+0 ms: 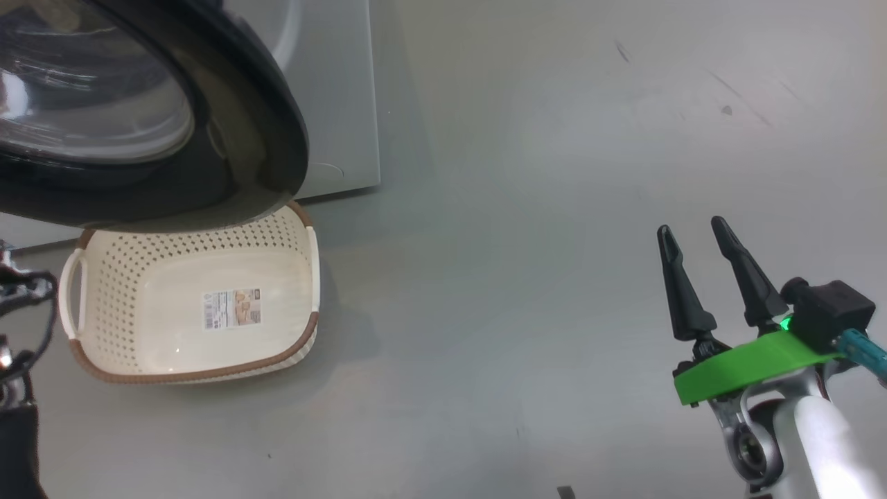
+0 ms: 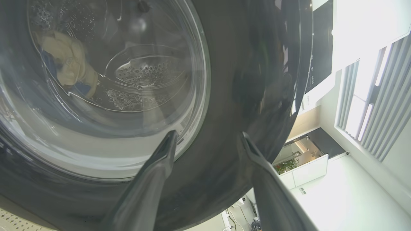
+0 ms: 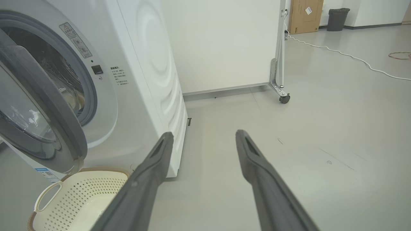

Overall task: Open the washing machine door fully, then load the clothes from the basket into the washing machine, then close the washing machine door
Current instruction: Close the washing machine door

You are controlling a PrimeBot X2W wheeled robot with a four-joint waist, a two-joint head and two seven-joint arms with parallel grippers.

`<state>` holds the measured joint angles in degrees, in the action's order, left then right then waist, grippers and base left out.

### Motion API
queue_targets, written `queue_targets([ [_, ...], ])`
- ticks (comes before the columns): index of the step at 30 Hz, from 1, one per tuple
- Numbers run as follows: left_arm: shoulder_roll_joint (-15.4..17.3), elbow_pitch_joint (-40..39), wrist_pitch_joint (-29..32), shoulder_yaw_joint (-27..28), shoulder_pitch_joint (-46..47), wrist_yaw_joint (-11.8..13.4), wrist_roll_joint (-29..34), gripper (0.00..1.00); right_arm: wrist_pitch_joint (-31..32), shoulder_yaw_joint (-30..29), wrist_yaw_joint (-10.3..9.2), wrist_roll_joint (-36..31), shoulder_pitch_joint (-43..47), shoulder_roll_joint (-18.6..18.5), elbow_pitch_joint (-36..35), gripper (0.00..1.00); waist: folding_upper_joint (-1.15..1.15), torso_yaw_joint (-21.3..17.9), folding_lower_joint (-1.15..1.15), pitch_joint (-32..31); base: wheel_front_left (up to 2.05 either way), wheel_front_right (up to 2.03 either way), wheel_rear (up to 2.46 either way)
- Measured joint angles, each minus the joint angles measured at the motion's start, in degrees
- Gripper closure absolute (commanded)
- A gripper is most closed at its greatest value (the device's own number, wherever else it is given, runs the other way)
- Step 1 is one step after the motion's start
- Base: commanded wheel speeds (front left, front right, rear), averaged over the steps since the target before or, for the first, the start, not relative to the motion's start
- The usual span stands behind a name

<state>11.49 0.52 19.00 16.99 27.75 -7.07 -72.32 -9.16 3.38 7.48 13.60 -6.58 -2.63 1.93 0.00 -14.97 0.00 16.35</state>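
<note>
A bare grey floor [image 1: 520, 312] runs through the room, and the washing machine [image 3: 138, 80] stands on it with its back near a white partition wall. The basket [image 1: 125, 277] sits on the floor right at the foot of the machine's front and holds nothing but its label sticker. The clothes [image 2: 69, 67] show through the door glass as a pale bundle with a blue patch, lying in the drum. The washing machine door [image 1: 229, 166] is partly swung and unlatched, and its lower rim hangs over the basket's back edge.

The left gripper [image 2: 209, 134] has its fingers [image 2: 154, 173] spread wide and holds nothing. Its tips are close to the glossy black frame beside the glass, though I cannot tell whether they touch it. The right gripper [image 1: 691, 225] is also wide and empty, over open floor well apart from the machine.

Unloading looks next, and opening the door wider seems to be the step in hand. The risks are these:
- The tips may skid on the slick frame.
- A push may land on the bulging glass.
- A push that is too soft would leave the door in the way.
- The door's low rim may clip the basket.
</note>
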Motion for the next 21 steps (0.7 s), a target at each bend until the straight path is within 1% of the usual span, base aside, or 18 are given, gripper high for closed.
queue_targets([
  [4,-1.24,-1.85,-5.57,-3.07,-4.89,0.00,6.92,0.00,0.03,-1.38,0.00,-0.14,0.46,0.01,-0.13,0.00,0.00,1.53,0.00,-1.55,0.00,0.00,0.00],
  [10,-1.67,-2.33,-12.90,-7.33,-11.76,0.11,20.24,0.00,0.18,-2.22,0.00,-1.08,1.03,0.01,-0.58,0.00,0.00,3.37,0.00,-4.20,0.00,0.00,0.00],
  [12,-1.59,-2.79,-16.01,-8.45,-13.60,1.09,26.18,0.00,0.64,-2.23,0.00,-1.19,1.94,0.01,-0.87,0.00,0.00,3.82,0.00,-5.08,0.00,0.00,0.00],
  [17,-1.19,-3.11,-22.10,-12.12,-18.25,4.93,40.02,0.00,1.66,-2.25,0.00,-2.11,3.91,0.02,-1.48,0.00,0.00,4.83,0.00,-7.18,0.00,0.00,0.00],
  [21,-1.53,-3.35,-24.80,-15.51,-23.06,6.84,45.95,0.00,2.13,-2.23,0.00,-2.82,4.46,0.02,-1.87,0.00,0.00,5.47,0.00,-8.88,0.00,0.00,0.00],
])
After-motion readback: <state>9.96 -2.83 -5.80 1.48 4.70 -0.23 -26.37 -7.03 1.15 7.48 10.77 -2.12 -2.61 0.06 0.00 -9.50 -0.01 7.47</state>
